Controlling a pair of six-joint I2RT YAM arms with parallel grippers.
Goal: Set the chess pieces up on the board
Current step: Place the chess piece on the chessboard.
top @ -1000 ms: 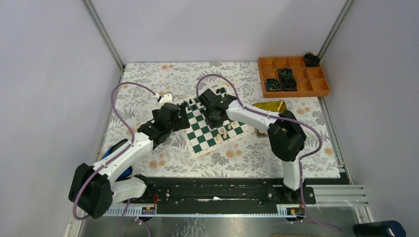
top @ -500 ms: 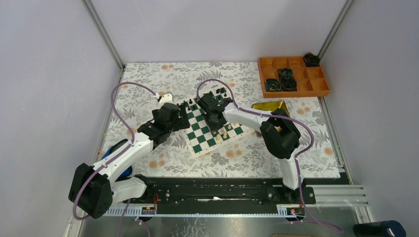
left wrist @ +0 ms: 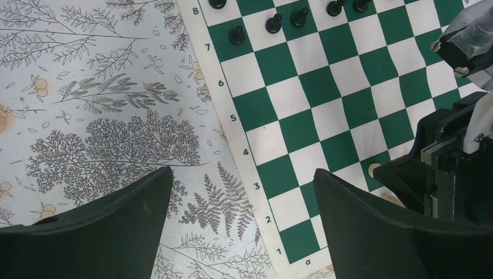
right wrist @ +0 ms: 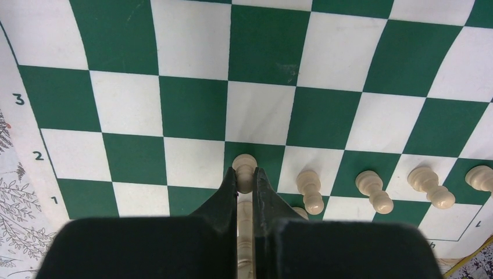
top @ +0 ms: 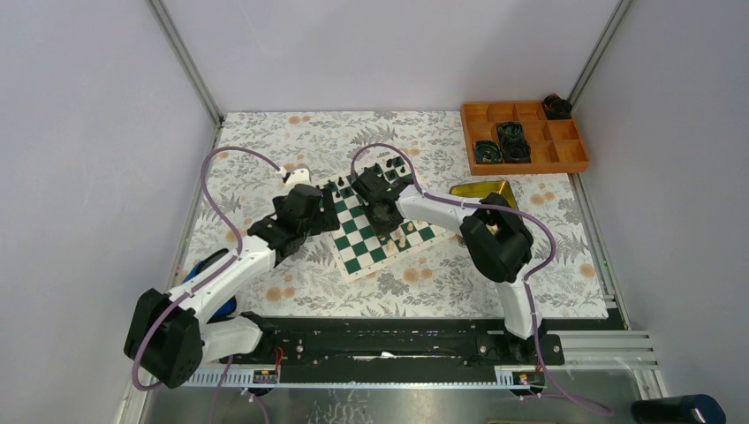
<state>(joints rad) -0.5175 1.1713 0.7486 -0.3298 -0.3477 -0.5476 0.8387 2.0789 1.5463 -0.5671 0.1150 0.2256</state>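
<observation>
Right hand point(right wrist: 245, 185) pinching cream-white pawn point(right wrist: 245, 165) at second rank of flat green-and-white checked board point(right wrist: 192, 107). Left hand point(left wrist: 243, 221) open at board's edge. Centre pawn on square, release gently, lift straight, sparing neighbouring pawns point(right wrist: 310, 189).

The right gripper point(right wrist: 245, 179) pinches a cream-white pawn point(right wrist: 245, 165) over the board point(right wrist: 192, 107).
Its two black fingers point(right wrist: 227, 197) rise from the bottom edge, close together. The pawn's upper part is squeezed between their tips, and its round base pokes out just beyond them, over a green square in the row marked 2. Lower in the narrow gap between the fingers a pale shape shows; I cannot tell what it is. To the right of the fingers four more pawns point(right wrist: 310, 190) stand in a row, the nearest just beside the right finger, the farthest cut by the frame edge. Left of the fingers lie bare squares, the pale border point(right wrist: 20, 125) with numerals 1 to 3, and a floral cloth point(right wrist: 14, 244).
</observation>
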